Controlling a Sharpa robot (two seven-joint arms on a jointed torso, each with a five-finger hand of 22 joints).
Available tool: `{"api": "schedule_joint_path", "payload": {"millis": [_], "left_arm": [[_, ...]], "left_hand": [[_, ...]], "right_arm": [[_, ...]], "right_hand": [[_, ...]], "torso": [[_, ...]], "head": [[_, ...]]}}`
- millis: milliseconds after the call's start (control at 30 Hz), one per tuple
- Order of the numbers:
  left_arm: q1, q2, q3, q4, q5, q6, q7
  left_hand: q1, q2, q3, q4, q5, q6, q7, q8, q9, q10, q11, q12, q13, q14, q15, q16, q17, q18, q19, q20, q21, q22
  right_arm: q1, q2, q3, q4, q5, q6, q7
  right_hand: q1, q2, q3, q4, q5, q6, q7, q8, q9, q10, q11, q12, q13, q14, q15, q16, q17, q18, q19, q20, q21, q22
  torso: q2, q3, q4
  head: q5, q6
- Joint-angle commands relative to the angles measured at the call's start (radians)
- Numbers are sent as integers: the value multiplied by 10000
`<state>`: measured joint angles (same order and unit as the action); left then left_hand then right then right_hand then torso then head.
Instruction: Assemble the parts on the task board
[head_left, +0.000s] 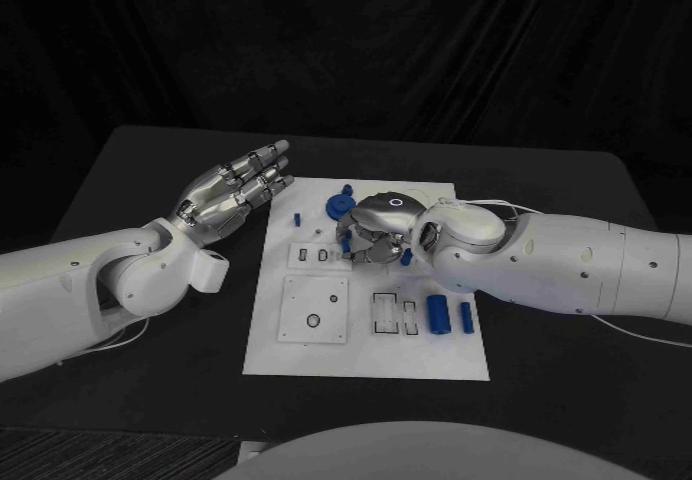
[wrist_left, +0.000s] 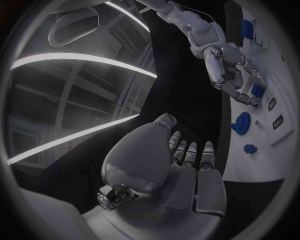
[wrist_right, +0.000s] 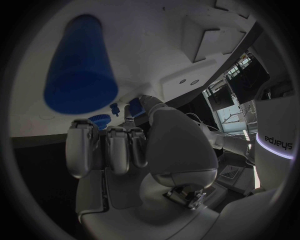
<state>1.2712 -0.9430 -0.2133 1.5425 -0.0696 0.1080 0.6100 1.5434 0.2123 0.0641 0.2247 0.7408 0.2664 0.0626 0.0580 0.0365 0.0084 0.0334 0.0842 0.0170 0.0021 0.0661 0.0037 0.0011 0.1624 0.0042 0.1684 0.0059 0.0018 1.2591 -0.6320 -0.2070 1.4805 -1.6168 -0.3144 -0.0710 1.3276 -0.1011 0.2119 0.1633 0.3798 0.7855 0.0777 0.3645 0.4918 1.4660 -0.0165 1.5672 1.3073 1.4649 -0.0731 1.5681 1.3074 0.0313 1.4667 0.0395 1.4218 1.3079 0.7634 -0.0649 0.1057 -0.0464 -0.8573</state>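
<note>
Left hand (head_left: 235, 192): raised above the black desk (head_left: 130, 160) just beside the left edge of the task board (head_left: 289, 350); fingers straight and apart, nothing held. Idle, by the look of it.

Task board: white plate at mid-desk. Near-left section carries a square panel (head_left: 315, 309) with an oval opening, apparently unfilled. Far-left area: 1 small blue peg (head_left: 297, 218) stands near the edge; 1 small slotted block sits beside it. Far middle: a blue round gear-like part (head_left: 338, 206) stands on the board, apparently loose. Near middle: rectangular slots (head_left: 395, 313), at least 1 seemingly open.

Right hand (head_left: 378, 232): low over the board's far middle, fingers curled down; a blue piece (wrist_left: 257, 90) shows between the fingers in the left wrist view, so it appears to pinch a part, judged mid-placement.

Near-right: 2 blue cylinders (head_left: 450, 316) lie loose on the board, not yet fitted.

Progress: early; no parts visibly seated, several openings and loose pieces remaining.
</note>
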Motion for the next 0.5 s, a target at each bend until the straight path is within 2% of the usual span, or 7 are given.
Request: {"api": "schedule_joint_path", "payload": {"millis": [33,67,167,200,333,367,500], "left_arm": [[-17,21,8,5,-21,135,143],[-17,21,8,4,-21,135,142],[-18,21,8,2,-21,136,140],[-19,20,8,2,-21,137,138],[-19,15,8,2,-21,139,137],[-20,14,8,1,-21,138,136],[-20,-2,8,-1,-21,130,134]], "left_hand": [[56,-27,54,30,57,-69,25,25,2,-4,56,4,-1,-19,82,-33,-9,106,-14,87,-38,3],[56,-27,54,30,57,-69,25,25,2,-4,56,4,-1,-19,82,-33,-9,106,-14,87,-38,3],[56,-27,54,30,57,-69,25,25,2,-4,56,4,-1,-19,82,-33,-9,106,-14,87,-38,3],[56,-27,54,30,57,-69,25,25,2,-4,56,4,-1,-19,82,-33,-9,106,-14,87,-38,3],[56,-27,54,30,57,-69,25,25,2,-4,56,4,-1,-19,82,-33,-9,106,-14,87,-38,3],[56,-27,54,30,57,-69,25,25,2,-4,56,4,-1,-19,82,-33,-9,106,-14,87,-38,3],[56,-27,54,30,57,-69,25,25,2,-4,56,4,-1,-19,82,-33,-9,106,-14,87,-38,3]], "right_arm": [[-41,5,-5,1,-27,196,-160],[-41,5,-5,0,-27,202,-159],[-42,2,-5,-2,-27,219,-154],[-42,0,-5,-2,-27,220,-148],[-42,-8,-5,-1,-27,161,-96],[-42,-14,-5,2,-27,133,-76],[-41,-50,-5,38,-27,34,2]], "right_hand": [[8,-49,-19,-72,-159,-120,14,-138,-90,1048,80,36,2635,1059,77,27,2634,69,235,71,-53,2119],[-2,-48,-22,-74,-203,-149,21,-189,-124,1048,81,36,2635,1059,82,27,2634,69,236,73,-54,2120],[-103,-88,-102,-61,-716,-467,29,-615,-382,1048,92,36,2635,1059,94,27,2634,76,223,89,-89,2112],[-152,-111,-168,-54,-1028,-626,30,-851,-542,1048,92,36,2635,1059,98,27,2634,77,224,92,-94,2112],[-278,-130,-374,-1,-1584,-799,9,-1257,-870,1048,80,36,2635,1059,90,27,2634,79,224,88,-111,2110],[-353,-150,-495,61,-1869,-899,0,-1425,-1020,1048,72,36,2635,1059,83,27,2634,79,227,84,-115,2111],[-493,-253,-751,264,-2384,-1062,-38,-1695,-1305,1048,44,36,2635,1059,62,27,2634,85,218,66,-144,2105]], "torso": [[5,-3,1],[6,-2,0],[5,1,-3],[5,1,-3],[6,1,-1],[6,1,-1],[5,1,-1]], "head": [[-2,-7],[0,-8],[1,-18],[1,-18],[-9,-27],[-9,-27],[-1,-35]]}}
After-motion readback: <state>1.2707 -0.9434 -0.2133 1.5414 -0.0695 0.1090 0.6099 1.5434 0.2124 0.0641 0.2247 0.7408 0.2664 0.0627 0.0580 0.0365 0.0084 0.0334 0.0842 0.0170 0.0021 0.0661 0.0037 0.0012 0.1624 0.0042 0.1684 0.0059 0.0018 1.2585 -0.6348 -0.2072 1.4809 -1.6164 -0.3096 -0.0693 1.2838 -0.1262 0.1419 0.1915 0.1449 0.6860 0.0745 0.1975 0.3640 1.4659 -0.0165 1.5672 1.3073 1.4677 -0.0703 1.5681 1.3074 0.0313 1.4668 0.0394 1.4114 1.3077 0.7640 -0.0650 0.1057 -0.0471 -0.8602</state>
